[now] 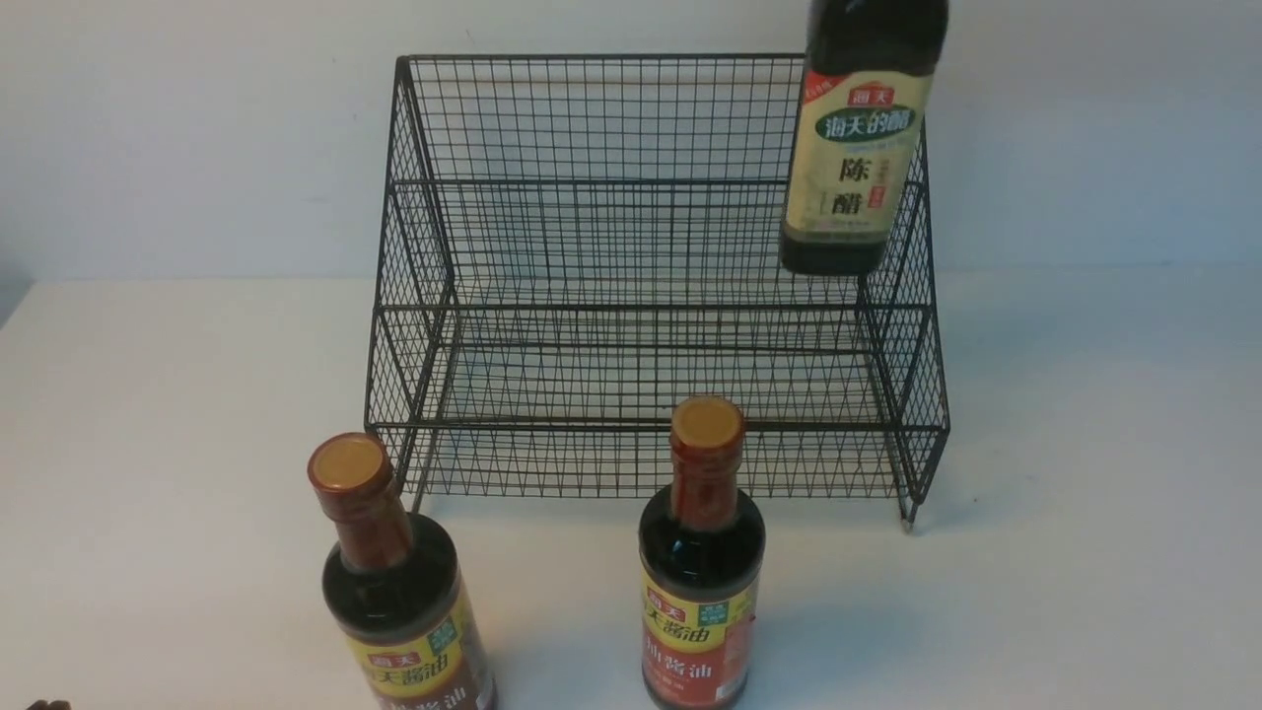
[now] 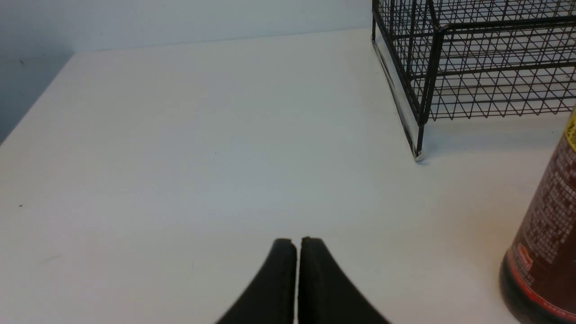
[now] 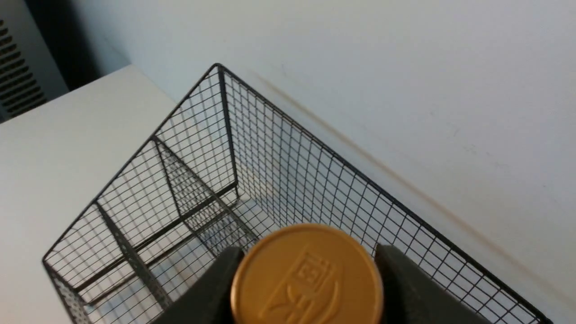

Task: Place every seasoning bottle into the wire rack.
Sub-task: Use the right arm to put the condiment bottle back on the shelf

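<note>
The black wire rack (image 1: 651,296) stands at the back of the white table, both tiers bare. The tall cream-green-label bottle (image 1: 856,148) hangs upright in the air over the rack's right end, its base above the upper tier. My right gripper (image 3: 306,270) is shut on its neck just under the gold cap (image 3: 307,275); the gripper itself is out of the front view. Two round red-neck bottles stand on the table before the rack, one at front left (image 1: 399,582) and one at centre (image 1: 702,562). My left gripper (image 2: 297,243) is shut and empty, low over the table.
The rack's left front leg (image 2: 418,153) and the left round bottle's base (image 2: 544,243) show in the left wrist view. A pale wall runs right behind the rack (image 3: 288,180). The table's left edge (image 2: 27,117) drops off to the left.
</note>
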{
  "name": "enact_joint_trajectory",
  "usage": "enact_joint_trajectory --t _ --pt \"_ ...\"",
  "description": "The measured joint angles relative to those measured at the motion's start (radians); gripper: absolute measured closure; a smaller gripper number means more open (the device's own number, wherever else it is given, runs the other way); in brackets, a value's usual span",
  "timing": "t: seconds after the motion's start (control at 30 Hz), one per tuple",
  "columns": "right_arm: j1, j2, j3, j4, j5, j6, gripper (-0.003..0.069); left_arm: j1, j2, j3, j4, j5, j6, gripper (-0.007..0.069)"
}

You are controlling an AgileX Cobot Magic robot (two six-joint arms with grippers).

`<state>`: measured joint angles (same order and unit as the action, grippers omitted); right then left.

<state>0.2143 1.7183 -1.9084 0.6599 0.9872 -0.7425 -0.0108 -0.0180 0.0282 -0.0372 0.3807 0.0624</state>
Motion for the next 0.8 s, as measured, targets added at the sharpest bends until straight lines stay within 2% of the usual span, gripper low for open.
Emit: enact_joint_trajectory --t 0.2,0.37,0.6,0.8 --pt "0.001 0.079 -0.001 -0.063 -0.008 0.002 0.0325 0.000 0.000 0.000 0.000 0.000 0.000 0.0629" --pt "0.001 0.129 -0.001 -0.123 0.047 0.020 0.0325 0.000 0.000 0.000 0.000 0.000 0.000 0.0629" --pt "0.001 0.164 -0.001 -0.208 0.110 0.139 0.0325 0.000 0.000 0.000 0.000 0.000 0.000 0.0629" --pt "0.001 0.166 -0.009 -0.240 0.137 0.194 0.0325 0.000 0.000 0.000 0.000 0.000 0.000 0.0629"
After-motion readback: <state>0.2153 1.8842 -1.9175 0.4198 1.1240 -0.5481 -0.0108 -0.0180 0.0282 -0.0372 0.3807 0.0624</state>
